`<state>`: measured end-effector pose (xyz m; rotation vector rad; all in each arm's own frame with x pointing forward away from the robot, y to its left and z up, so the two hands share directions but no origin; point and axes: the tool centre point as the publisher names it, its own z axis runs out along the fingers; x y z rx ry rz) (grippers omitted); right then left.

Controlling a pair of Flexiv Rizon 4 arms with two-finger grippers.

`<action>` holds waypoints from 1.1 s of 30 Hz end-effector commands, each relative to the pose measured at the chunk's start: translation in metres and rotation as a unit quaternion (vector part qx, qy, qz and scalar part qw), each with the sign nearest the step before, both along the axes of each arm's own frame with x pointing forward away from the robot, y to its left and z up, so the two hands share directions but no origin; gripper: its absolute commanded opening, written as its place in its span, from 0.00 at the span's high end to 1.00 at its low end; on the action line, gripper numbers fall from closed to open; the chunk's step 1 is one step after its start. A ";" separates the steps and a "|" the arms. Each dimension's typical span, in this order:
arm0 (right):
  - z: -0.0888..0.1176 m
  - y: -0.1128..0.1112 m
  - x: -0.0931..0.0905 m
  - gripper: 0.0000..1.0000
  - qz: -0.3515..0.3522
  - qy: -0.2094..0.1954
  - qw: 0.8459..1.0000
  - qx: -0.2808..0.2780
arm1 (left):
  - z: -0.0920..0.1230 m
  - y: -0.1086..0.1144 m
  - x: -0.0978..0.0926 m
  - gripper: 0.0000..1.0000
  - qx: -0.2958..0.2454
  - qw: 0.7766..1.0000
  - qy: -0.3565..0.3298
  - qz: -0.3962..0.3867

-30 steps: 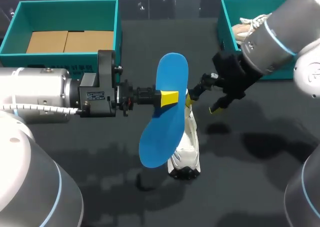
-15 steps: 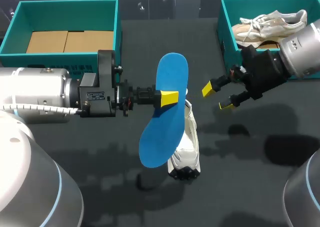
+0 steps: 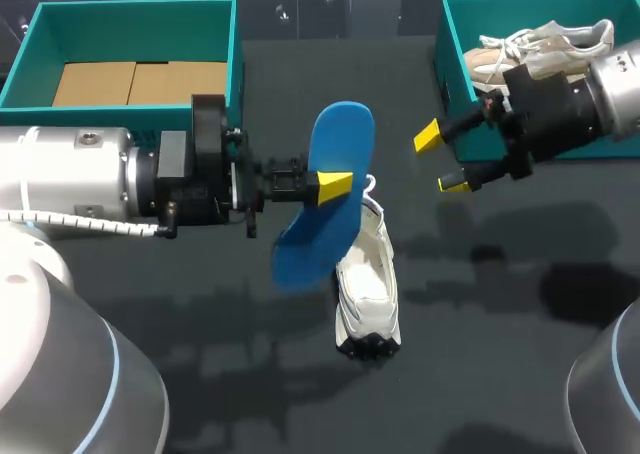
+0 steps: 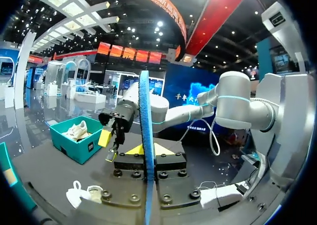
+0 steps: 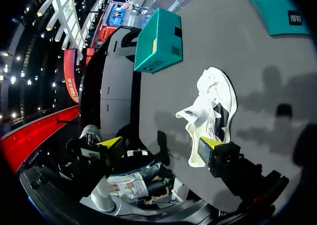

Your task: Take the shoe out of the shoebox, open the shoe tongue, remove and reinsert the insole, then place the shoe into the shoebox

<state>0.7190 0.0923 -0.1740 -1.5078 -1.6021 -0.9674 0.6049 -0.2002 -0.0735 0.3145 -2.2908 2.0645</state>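
The left arm's fingers are clenched on the blue insole in the middle of the head view, one yellow tip showing on its near face. The insole is held above the worktop, standing nearly upright, with its upper end leaning toward the upper right of the frame. In the left wrist view it shows edge-on as a thin blue strip pinched between the two finger blocks.

Just below and to the right of the insole, the white sneaker stands on the worktop with its opening facing up and its heel toward the bottom of the frame. The insole's lower end overlaps the shoe's left side in the head view; whether they touch cannot be told.

The right arm's fingers are released and spread wide with nothing between them. They hang in the air at the right of centre, well apart from the sneaker, just in front of the right teal shoebox. A beige sneaker lies in that box.

In the upper left of the frame a second teal shoebox holds a flat brown cardboard liner.
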 end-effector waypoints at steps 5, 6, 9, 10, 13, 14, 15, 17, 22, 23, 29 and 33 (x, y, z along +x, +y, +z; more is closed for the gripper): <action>0.015 -0.001 0.005 0.00 0.002 0.031 0.997 0.064 | -0.002 0.001 0.031 1.00 0.032 0.951 -0.301 -0.060; 0.015 -0.001 0.005 0.00 0.002 0.031 0.997 0.064 | -0.002 0.001 0.031 1.00 0.032 0.951 -0.301 -0.060; 0.015 -0.001 0.005 0.00 0.002 0.031 0.997 0.064 | -0.002 0.001 0.031 1.00 0.032 0.951 -0.301 -0.060; 0.015 -0.001 0.005 0.00 0.002 0.031 0.997 0.064 | -0.002 0.001 0.031 1.00 0.032 0.951 -0.301 -0.060; 0.015 -0.001 0.005 0.00 0.002 0.031 0.997 0.064 | -0.002 0.001 0.031 1.00 0.032 0.951 -0.301 -0.060; 0.015 -0.001 0.005 0.00 0.002 0.031 0.997 0.064 | -0.002 0.001 0.031 1.00 0.032 0.951 -0.301 -0.060; 0.015 -0.001 0.005 0.00 0.002 0.031 0.997 0.064 | -0.002 0.001 0.031 1.00 0.032 0.951 -0.301 -0.060; 0.015 -0.001 0.005 0.00 0.002 0.031 0.997 0.064 | -0.006 0.000 0.033 1.00 0.042 0.946 -0.317 -0.061; 0.026 0.003 0.015 0.00 -0.007 0.043 0.995 0.092 | -0.026 -0.005 0.054 1.00 0.054 0.905 -0.414 -0.078; 0.028 0.005 0.017 0.00 -0.007 0.045 0.994 0.097 | -0.031 -0.007 0.058 1.00 0.053 0.896 -0.433 -0.083; 0.037 0.010 0.027 0.00 -0.007 0.061 0.992 0.114 | -0.053 -0.010 0.078 1.00 0.046 0.857 -0.506 -0.088; 0.040 0.011 0.032 0.00 -0.014 0.072 0.990 0.122 | -0.060 -0.009 0.084 1.00 0.041 0.833 -0.546 -0.083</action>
